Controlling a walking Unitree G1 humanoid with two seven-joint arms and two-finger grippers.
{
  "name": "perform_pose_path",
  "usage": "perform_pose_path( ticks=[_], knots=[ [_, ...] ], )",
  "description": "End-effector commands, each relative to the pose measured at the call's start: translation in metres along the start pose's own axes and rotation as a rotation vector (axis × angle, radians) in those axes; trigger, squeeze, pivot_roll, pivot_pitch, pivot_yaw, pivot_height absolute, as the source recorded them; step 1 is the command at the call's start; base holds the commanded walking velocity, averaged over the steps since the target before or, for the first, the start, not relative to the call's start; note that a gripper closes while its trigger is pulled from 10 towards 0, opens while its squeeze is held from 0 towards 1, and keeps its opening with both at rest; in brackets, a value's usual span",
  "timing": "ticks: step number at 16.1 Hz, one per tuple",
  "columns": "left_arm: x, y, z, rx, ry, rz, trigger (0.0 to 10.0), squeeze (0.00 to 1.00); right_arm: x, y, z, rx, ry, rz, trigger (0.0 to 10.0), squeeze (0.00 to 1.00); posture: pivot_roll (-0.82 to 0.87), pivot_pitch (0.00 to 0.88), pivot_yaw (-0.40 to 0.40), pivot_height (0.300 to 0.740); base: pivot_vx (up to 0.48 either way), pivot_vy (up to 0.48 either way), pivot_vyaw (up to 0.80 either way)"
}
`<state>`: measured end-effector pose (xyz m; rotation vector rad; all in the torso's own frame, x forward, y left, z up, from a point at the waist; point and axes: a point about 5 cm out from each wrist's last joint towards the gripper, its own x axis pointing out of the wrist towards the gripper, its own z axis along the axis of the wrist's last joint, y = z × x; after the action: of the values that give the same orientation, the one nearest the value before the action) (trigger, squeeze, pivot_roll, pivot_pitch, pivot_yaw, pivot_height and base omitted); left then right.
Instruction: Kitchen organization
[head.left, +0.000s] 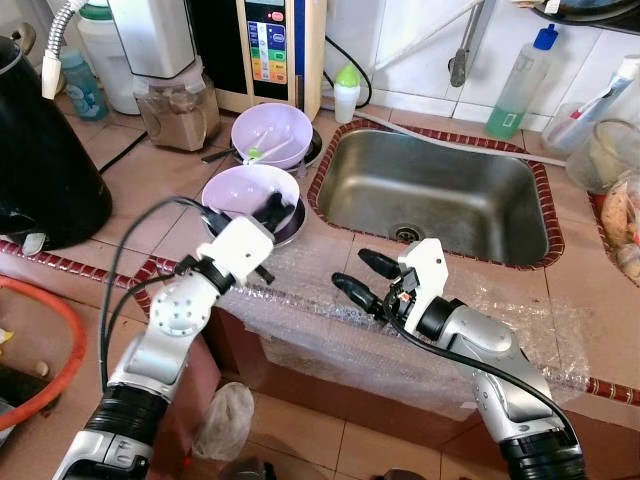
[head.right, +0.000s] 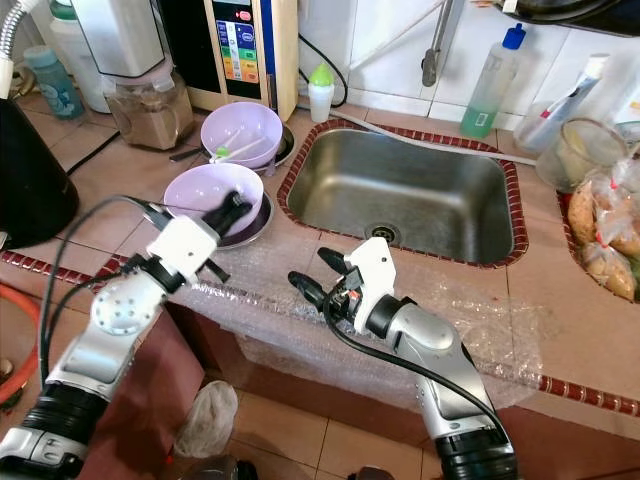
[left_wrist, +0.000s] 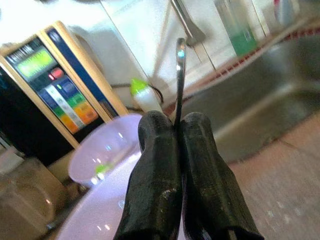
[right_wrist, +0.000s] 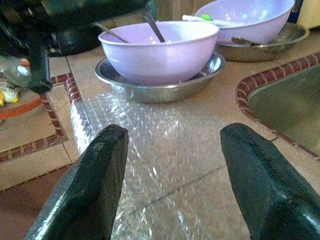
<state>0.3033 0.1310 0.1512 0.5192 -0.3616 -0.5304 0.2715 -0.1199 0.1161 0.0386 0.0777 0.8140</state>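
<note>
Tiled in pinkish brown with a dark red border, the kitchen surface (head.left: 150, 180) carries a steel sink (head.left: 440, 195) set into it and a sheet of bubble wrap (head.left: 320, 290) draped over its front edge. Left of the sink, the near lilac bowl (head.left: 250, 190) sits in a shallow steel dish (right_wrist: 155, 82), and a second lilac bowl (head.left: 272, 132) with a green-tipped utensil stands behind it in another dish.

The left gripper (head.left: 268, 210) reaches over the near bowl. Its wrist view shows what the head views do not: the two black fingers (left_wrist: 155, 180) are pressed together on a thin metal spoon handle (left_wrist: 179, 75) that rises upright between them, above the bowl's lilac rim. From the right wrist view, two metal handles stand slanted inside that same bowl.

The right gripper (head.left: 362, 275) hovers over the bubble wrap just in front of the sink, its fingers (right_wrist: 90, 185) spread wide apart and holding nothing.

Against the back wall stand a microwave oven with a coloured panel (head.left: 270, 40), a blender jar of brown powder (head.left: 178, 110), a small white bottle with a green cap (head.left: 346, 95) and a green soap bottle (head.left: 522, 85). A black kettle (head.left: 45, 150) sits at the far left, bagged food (head.right: 600, 240) at the far right.
</note>
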Motion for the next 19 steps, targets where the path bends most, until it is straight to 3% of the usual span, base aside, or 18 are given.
perform_pose_path(
  ticks=[1,5,7,9,11,13,14,15,19],
  knots=[
    [0.002,0.011,0.011,0.019,-0.047,0.04,0.0,0.0,0.002,-0.004,0.008,-0.021,-0.03,-0.019,10.0,0.0,-0.02,0.0,-0.003,0.74,0.0,0.0,0.0],
    [0.002,0.019,0.017,0.019,-0.082,0.062,0.0,0.0,0.006,-0.01,0.012,-0.054,-0.068,-0.087,10.0,0.0,-0.02,0.0,-0.005,0.74,0.0,0.0,0.0],
    [0.004,0.024,0.027,0.027,-0.121,0.071,0.0,0.0,0.007,-0.012,0.018,-0.092,-0.093,-0.113,10.0,0.0,-0.02,0.0,-0.004,0.74,0.0,0.0,0.0],
    [0.009,0.026,0.041,0.089,-0.168,0.028,0.0,0.0,0.009,-0.013,0.018,-0.155,-0.071,-0.122,10.0,0.0,-0.02,0.0,-0.004,0.74,0.0,0.0,0.0],
    [0.016,0.038,0.059,0.115,-0.227,0.042,0.0,0.0,0.01,-0.018,0.022,-0.223,-0.08,-0.16,10.0,0.0,-0.02,0.0,-0.004,0.74,0.0,0.0,0.0],
    [0.023,0.044,0.072,0.012,-0.266,0.053,0.0,0.0,0.009,-0.027,0.026,-0.281,-0.096,-0.232,10.0,0.0,-0.02,0.0,-0.004,0.74,0.0,0.0,0.0],
    [0.027,0.036,0.07,-0.193,-0.227,-0.012,0.0,0.0,0.009,-0.031,0.031,-0.315,-0.118,-0.273,10.0,0.0,-0.02,0.0,-0.004,0.74,0.0,0.0,0.0],
    [0.028,0.032,0.069,-0.257,-0.221,-0.041,0.0,0.0,0.009,-0.033,0.034,-0.323,-0.129,-0.282,10.0,0.0,-0.02,0.0,-0.004,0.74,0.0,0.0,0.0],
    [0.032,0.011,0.062,-0.351,-0.166,-0.145,0.0,0.0,0.013,-0.032,0.036,-0.371,-0.12,-0.216,10.0,0.0,-0.02,0.0,-0.004,0.74,0.0,0.0,0.0]
  ],
)
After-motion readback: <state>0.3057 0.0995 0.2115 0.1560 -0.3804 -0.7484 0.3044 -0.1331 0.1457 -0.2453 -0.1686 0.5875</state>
